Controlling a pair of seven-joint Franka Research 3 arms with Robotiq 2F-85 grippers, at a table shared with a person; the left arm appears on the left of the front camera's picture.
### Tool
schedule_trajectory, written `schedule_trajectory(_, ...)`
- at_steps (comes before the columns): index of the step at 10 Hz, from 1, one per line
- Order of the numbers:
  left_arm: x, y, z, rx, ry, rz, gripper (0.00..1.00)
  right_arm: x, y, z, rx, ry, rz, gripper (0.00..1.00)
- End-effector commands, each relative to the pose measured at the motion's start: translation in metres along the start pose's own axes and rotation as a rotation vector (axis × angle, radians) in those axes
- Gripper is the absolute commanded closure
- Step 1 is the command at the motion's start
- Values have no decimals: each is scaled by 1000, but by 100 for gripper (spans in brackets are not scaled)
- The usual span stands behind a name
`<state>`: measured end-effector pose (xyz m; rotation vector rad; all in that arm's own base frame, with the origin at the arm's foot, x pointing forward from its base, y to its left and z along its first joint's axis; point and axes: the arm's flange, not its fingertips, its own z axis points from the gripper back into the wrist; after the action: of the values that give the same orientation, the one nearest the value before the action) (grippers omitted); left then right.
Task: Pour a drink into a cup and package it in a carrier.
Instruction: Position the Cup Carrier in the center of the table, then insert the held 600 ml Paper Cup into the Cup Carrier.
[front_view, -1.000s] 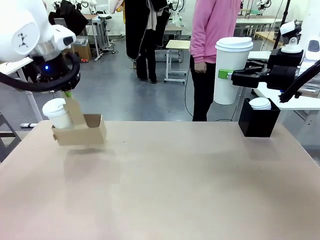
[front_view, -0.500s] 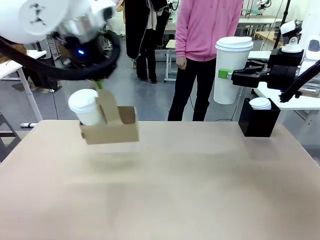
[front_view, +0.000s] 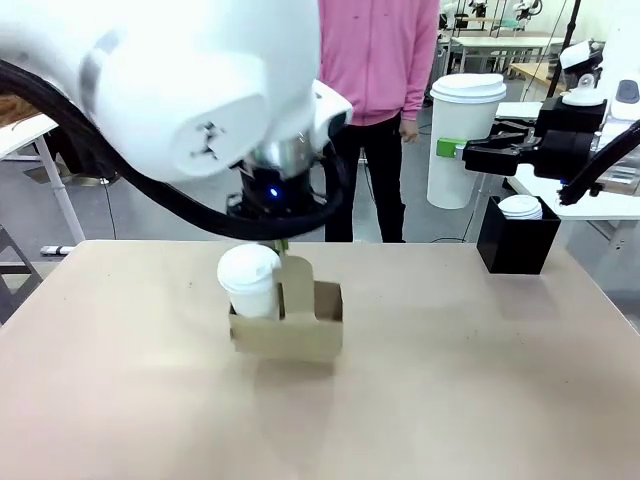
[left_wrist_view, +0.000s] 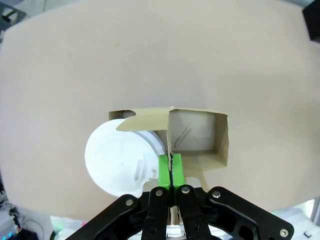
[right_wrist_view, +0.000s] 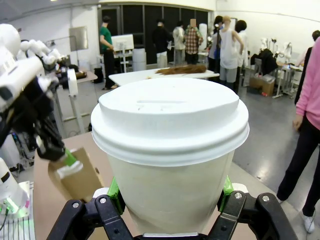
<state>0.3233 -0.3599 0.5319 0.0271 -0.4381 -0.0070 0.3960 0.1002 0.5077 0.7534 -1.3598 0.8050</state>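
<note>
The brown cardboard carrier hangs low over the table's middle; I cannot tell whether it touches the table. My left gripper is shut on its upright handle panel, and the green pads pinch the panel's edge. A smaller white lidded cup sits in one hole of the carrier, and the other hole is empty. At the right my right gripper is shut on the tall white lidded cup, held upright in the air. Its pads clasp the cup about halfway up on both sides. The drink is out of view.
A black box with a stack of white lids in it stands at the table's far right. A person in a pink top stands beyond the far edge. The bulky left arm spans the left and middle.
My left arm has swung the carrier and its cup from the far left to the table's middle. The right arm has stayed still. The person has stepped left.
</note>
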Motion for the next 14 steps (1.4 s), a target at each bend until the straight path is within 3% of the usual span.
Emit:
schedule_trajectory(1,-1,-20,-19,7,-15,24,99,4,-1,-3,-2,-19,-3,20)
schedule_trajectory(4,-14,-35,-42,18,7,7,99,4,-1,-3,-2,-19,-3,20)
schedule_trajectory(5,-14,-36,-44,42,43,-14,99,4,-1,-3,-2,-19,-3,20)
schedule_trajectory(11,-12,-29,-40,-4,36,-18,98,4,-1,-3,-2,-19,-3,20)
schedule_trajectory(12,-18,-15,-47,-40,75,-25,38,4,-1,-3,-2,-19,-3,20)
schedule_trajectory(13,-17,-7,-46,-60,92,-31,39,4,-1,-3,-2,-19,-3,20)
schedule_trajectory(14,-13,-2,-39,-79,90,-23,0,0,0,0,-1,0,0,20)
